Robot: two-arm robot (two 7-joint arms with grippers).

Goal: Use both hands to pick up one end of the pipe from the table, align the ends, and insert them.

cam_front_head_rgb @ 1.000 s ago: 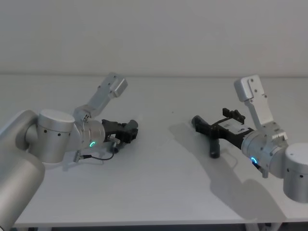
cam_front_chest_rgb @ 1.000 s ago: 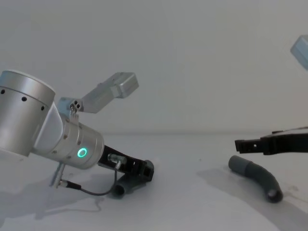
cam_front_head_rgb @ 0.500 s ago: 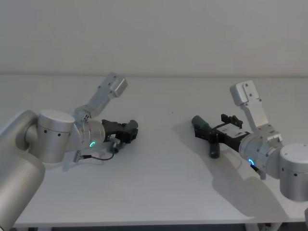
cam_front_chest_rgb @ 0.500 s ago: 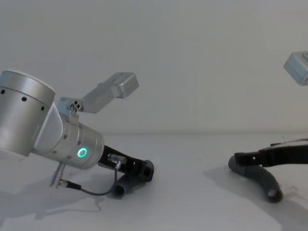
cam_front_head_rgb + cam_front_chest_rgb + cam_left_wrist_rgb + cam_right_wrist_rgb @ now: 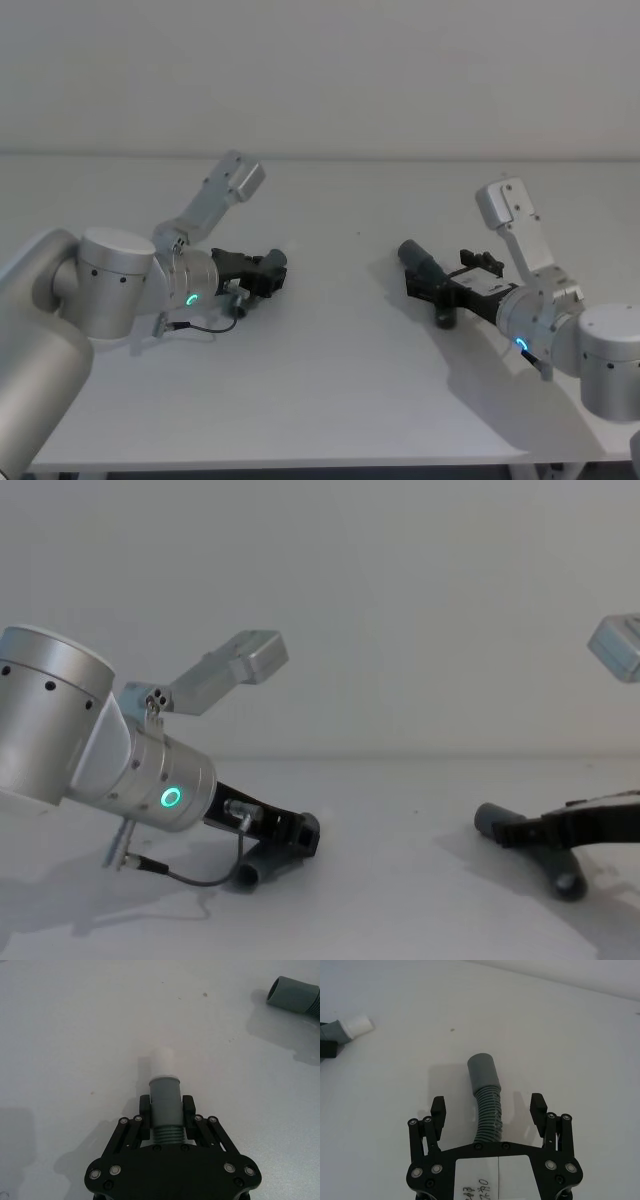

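Straddling the wide-cuffed dark grey ribbed hose piece (image 5: 483,1072) on the white table (image 5: 330,390) at three o'clock, the black right gripper (image 5: 488,1107) has its fingers spread, while the black left gripper (image 5: 165,1110) pinches the whitish-tipped hose piece (image 5: 164,1091) at nine o'clock; both pieces look light and floppy, best held near the cuff.

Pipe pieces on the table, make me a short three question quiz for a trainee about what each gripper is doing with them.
1. True or false: the left gripper is shut on the tipped pipe piece.
2. The right gripper's jaws are: A clamped on the ribbed pipe piece; B open on either side of it; C nowhere near it.
3. Fill in: the tipped piece's narrow tip is ___ in colour.
Key: 1 true; 2 B; 3 white.
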